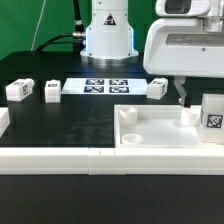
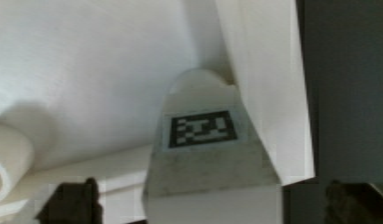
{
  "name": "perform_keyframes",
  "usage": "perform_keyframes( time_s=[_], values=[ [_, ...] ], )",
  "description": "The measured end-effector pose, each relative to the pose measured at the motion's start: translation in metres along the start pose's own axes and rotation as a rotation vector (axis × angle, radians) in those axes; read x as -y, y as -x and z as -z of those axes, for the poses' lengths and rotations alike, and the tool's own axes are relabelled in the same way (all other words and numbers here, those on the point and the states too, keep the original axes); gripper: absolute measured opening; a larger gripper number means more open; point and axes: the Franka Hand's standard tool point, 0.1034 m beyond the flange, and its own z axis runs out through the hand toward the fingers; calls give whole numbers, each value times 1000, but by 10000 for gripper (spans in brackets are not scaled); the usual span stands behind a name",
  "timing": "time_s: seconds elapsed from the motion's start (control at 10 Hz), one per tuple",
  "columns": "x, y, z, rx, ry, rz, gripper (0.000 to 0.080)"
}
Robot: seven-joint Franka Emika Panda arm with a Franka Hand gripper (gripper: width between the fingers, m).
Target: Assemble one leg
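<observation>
While between the open fingers, small white plastic block-shaped leg with black-and-white tag | position: over large white square tray-like panel, near worktop edge at exterior view's right.

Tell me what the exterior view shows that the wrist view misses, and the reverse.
Exterior only: three loose legs on the table left and right of the marker board, plus more of the white panel. Wrist only: the pincer with a finger on each side of a tagged leg. Shared: that leg at the panel.
</observation>
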Motion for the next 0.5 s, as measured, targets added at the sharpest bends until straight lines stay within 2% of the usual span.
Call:
perform_keyframes(
  time_s=[0.1,0.2,0.3,0.5],
  values=[
    [0,0,0,0,0,-1,487],
    [0,0,0,0,0,-1,487],
    [0,0,0,0,0,-1,307],
    [0,0,0,0,-1,-36,291]
  ],
)
